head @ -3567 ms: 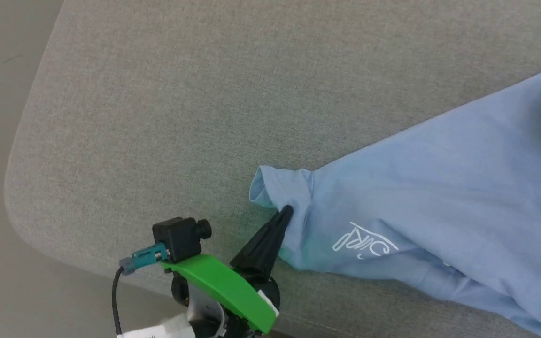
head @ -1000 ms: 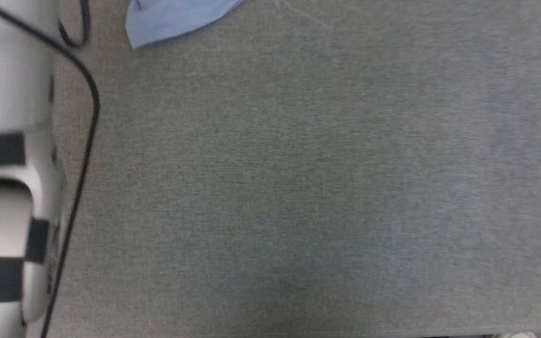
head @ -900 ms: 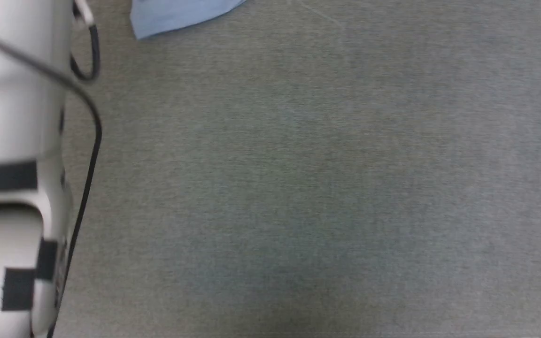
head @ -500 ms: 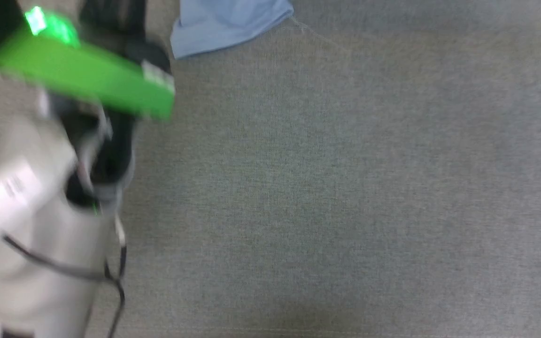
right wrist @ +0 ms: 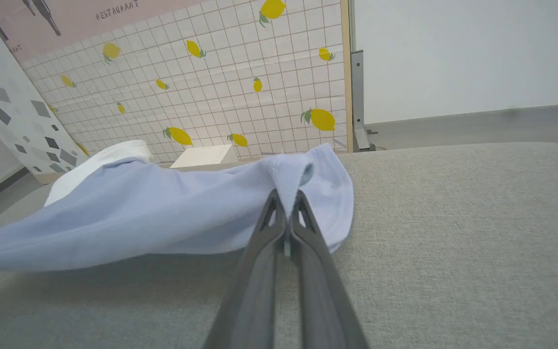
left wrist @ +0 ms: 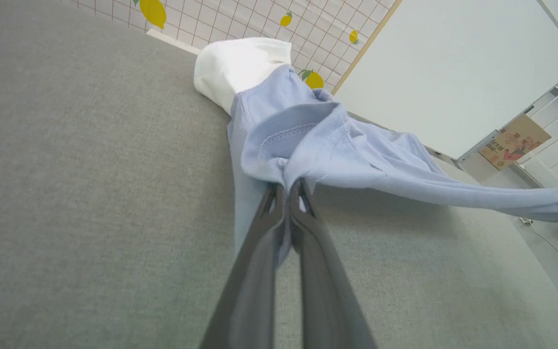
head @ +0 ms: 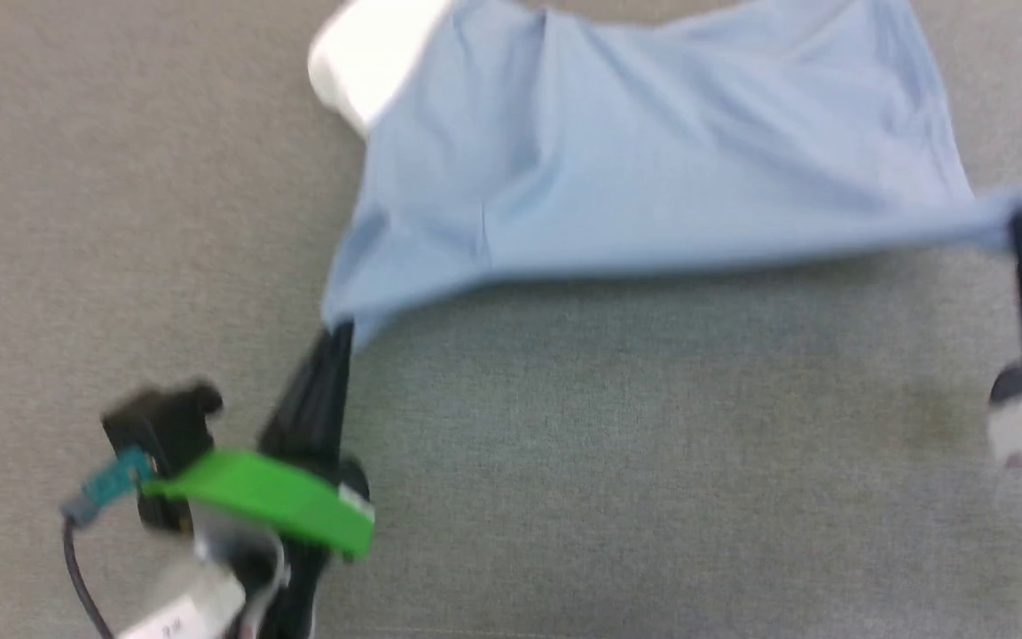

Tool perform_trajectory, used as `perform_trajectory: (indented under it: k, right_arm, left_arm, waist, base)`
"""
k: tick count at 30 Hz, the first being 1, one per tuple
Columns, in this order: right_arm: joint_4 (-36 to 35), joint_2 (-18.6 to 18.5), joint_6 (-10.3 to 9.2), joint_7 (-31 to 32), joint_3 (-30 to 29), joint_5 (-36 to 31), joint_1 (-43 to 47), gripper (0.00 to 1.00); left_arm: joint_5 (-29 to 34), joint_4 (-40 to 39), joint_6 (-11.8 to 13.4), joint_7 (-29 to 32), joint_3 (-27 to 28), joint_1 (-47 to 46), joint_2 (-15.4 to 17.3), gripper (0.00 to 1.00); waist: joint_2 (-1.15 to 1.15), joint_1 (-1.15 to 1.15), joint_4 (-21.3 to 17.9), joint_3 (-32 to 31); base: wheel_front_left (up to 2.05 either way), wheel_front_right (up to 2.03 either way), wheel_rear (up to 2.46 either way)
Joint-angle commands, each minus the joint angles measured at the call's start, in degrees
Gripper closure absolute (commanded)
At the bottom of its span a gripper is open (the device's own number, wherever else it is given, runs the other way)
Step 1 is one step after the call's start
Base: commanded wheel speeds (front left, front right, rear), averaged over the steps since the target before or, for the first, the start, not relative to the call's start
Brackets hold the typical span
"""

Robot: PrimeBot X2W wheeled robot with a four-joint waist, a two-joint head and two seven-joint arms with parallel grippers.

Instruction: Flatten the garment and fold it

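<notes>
Closest to the robot, the left gripper (head: 339, 334) is clamped tight on a bunched corner of the light blue polo shirt (head: 653, 160); in the left wrist view a stitched edge folds over its fingertips. Across the grey fabric-covered table (head: 564, 461), the right gripper (head: 1020, 232) is likewise pinched shut on the opposite corner, with a small tuft of knit poking up between its fingers. Whether these corners are sleeve ends or hem corners cannot be told.

The two grippers are well apart, so the shirt's near edge runs between them as a taut line, lifted off the table with a shadow beneath it. The wide, matched hold seems meant to pull the cloth open and draw out its creases, so the shirt can be laid flat before any fold is made.

Further out, the body of the shirt slopes away in shallow ripples and sags down to the table. A white cloth (head: 367, 55) lies at the far left end. Beyond the table's edge stands a tiled wall panel printed with lemons (right wrist: 211, 97).
</notes>
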Motion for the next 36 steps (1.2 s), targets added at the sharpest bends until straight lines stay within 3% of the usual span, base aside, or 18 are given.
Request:
perform_trajectory:
  k: [1,10,15,26,29,36]
  right_arm:
    - [-0.6,0.7,-0.08,0.6,-0.5,-0.7,2.3,1.0]
    - [-1.6,4.4,-0.08,8.4,-1.3,1.7,17.9,1.0]
    - [-2.2,5.1,-0.08,15.7,-2.0,3.7,25.1,1.0]
    - [-9.4,6.2,-0.08,31.1,-6.2,9.5,37.2,1.0]
    - [-13.7,7.1,-0.08,30.6,-10.0,8.8,37.5,1.0]
    - [-14.9,4.9,-0.08,27.5,-9.8,5.2,30.7,1.0]
  left_arm:
    - [-1.6,0.4,-0.2,0.0,0.0,2.4,0.3,1.0]
    - [-8.2,1.3,0.4,5.8,-0.9,15.9,2.8,1.0]
    - [-12.2,-0.1,1.4,9.9,-1.0,22.1,4.2,1.0]
    - [-17.8,-7.8,3.8,14.6,-0.4,32.4,6.7,1.0]
    - [-15.4,-10.8,4.3,12.2,1.4,32.3,7.9,1.0]
    - [-10.4,-11.4,3.1,11.5,1.5,23.2,9.3,1.0]
  waist:
    - [0.0,0.01,0.8,-5.1]
    - [0.0,0.01,1.5,-12.7]
    - [0.0,0.01,1.5,-15.5]
    - [0.0,0.01,1.3,-17.5]
    - [0.0,0.01,1.5,-16.4]
    - [0.0,0.01,1.3,-13.2]
  base:
    - [0.0,0.0,0.0]
    - [0.0,0.0,0.0]
    - [0.0,0.0,0.0]
    - [0.0,0.0,0.0]
    - [0.0,0.0,0.0]
    - [0.0,0.0,0.0]
